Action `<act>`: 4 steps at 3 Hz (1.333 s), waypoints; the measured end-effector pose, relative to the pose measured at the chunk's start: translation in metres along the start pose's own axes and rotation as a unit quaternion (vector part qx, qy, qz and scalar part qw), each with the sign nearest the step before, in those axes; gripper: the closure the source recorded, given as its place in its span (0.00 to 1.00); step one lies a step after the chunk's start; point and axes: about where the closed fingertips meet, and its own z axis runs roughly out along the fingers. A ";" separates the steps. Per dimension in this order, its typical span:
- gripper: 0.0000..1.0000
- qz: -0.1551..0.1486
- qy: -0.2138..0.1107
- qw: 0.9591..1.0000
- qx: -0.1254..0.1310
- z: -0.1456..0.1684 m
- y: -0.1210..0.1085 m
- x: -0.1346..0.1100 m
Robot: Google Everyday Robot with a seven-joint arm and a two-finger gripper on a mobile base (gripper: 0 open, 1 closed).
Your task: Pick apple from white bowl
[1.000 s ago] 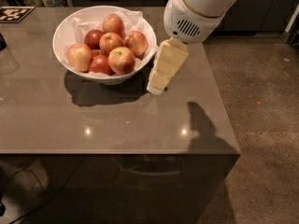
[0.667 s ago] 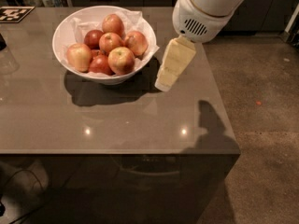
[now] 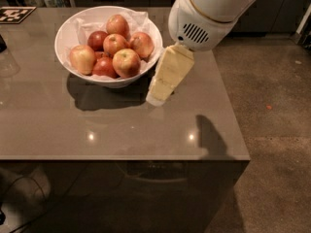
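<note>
The white bowl [image 3: 65,30], lined with crumpled white paper, stands at the back left of the grey table and holds several apples. The apple [image 3: 126,62], large and red with a yellow-orange blush, lies at the front of the pile. A paler yellow-orange apple [image 3: 82,58] lies at the left, and smaller dark red apples [image 3: 97,39] lie between them. My cream-coloured gripper [image 3: 156,97] hangs from the white arm [image 3: 204,18]. It slants down to the left just outside the bowl's right rim, its tip well above the table top, with nothing visibly in it.
The grey table [image 3: 116,130] has its front edge near the bottom and its right edge past the arm. A black-and-white marker tag [image 3: 12,13] lies at the back left corner. Concrete floor [image 3: 277,130] lies to the right.
The gripper first drifted slightly right, then swung back left and lower, ending closer to the bowl's right side. The bowl and apples have not moved.
</note>
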 end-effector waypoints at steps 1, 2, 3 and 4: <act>0.00 -0.015 -0.027 0.999 -0.023 -0.013 0.031 -0.030; 0.00 -0.016 -0.030 0.999 -0.019 -0.018 0.032 -0.032; 0.00 -0.014 -0.049 0.999 -0.014 -0.017 0.032 -0.043; 0.00 -0.003 -0.071 0.997 -0.008 -0.004 0.023 -0.076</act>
